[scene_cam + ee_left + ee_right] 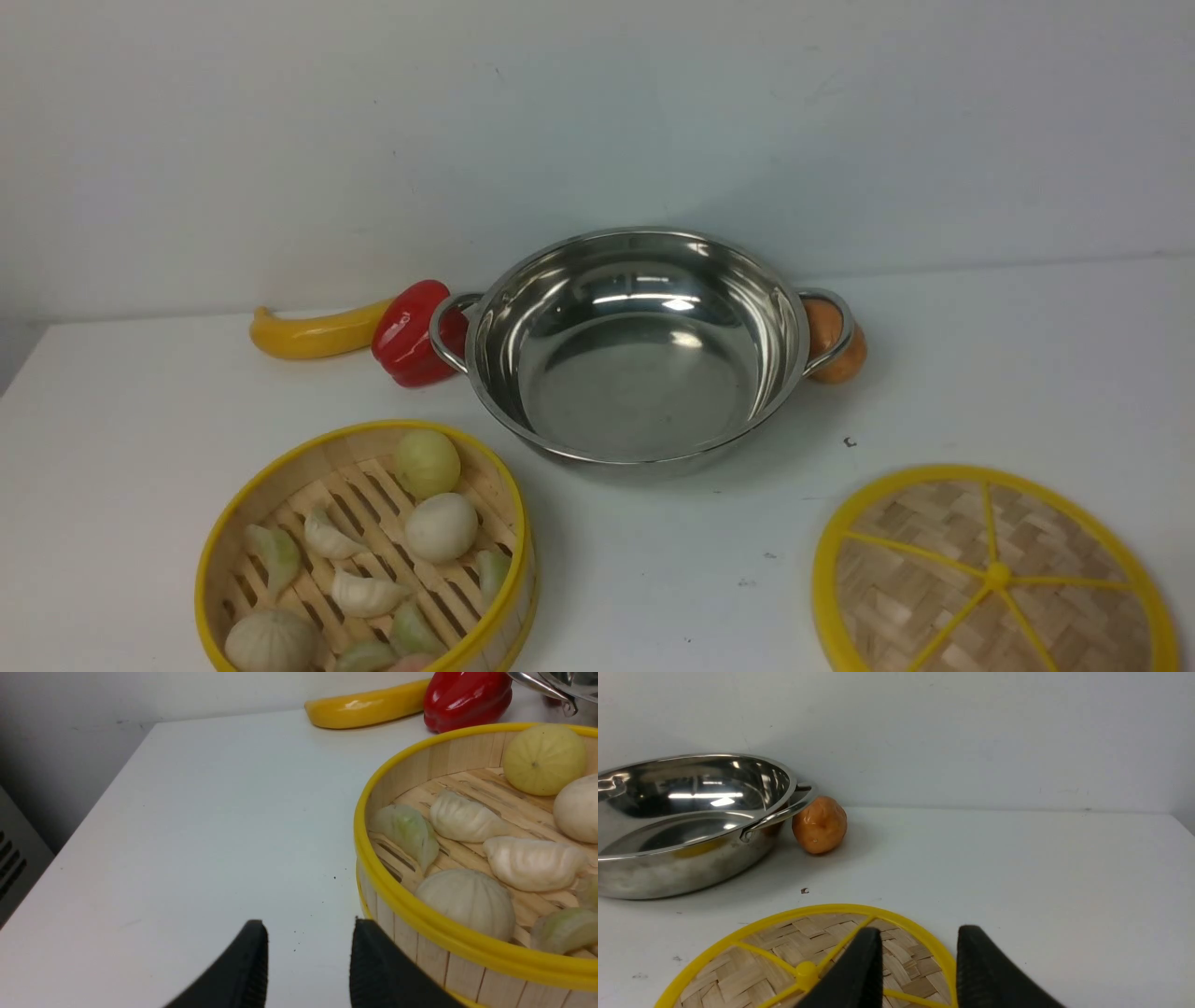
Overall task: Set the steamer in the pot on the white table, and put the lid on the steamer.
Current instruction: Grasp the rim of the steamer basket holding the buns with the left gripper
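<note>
The steamer [369, 509], a bamboo basket with yellow rims holding pale dumplings and buns, stands on the white table [653, 560] at the front left. The empty shiny pot [639, 383] sits behind it at the centre. The lid [943, 579], a flat woven disc with yellow spokes, lies at the front right. Neither gripper shows in the front view. My left gripper [310, 933] is open over bare table, one finger beside the steamer's [362, 826] outer wall. My right gripper [920, 938] is open above the lid's [784, 947] rim, with nothing held.
A yellow banana-shaped toy [313, 331] and a red pepper [406, 336] lie by the pot's left handle. An orange-brown potato-like toy [836, 341] rests behind the right handle. A pale wall closes the back. The table's left edge [93, 812] drops off near the steamer.
</note>
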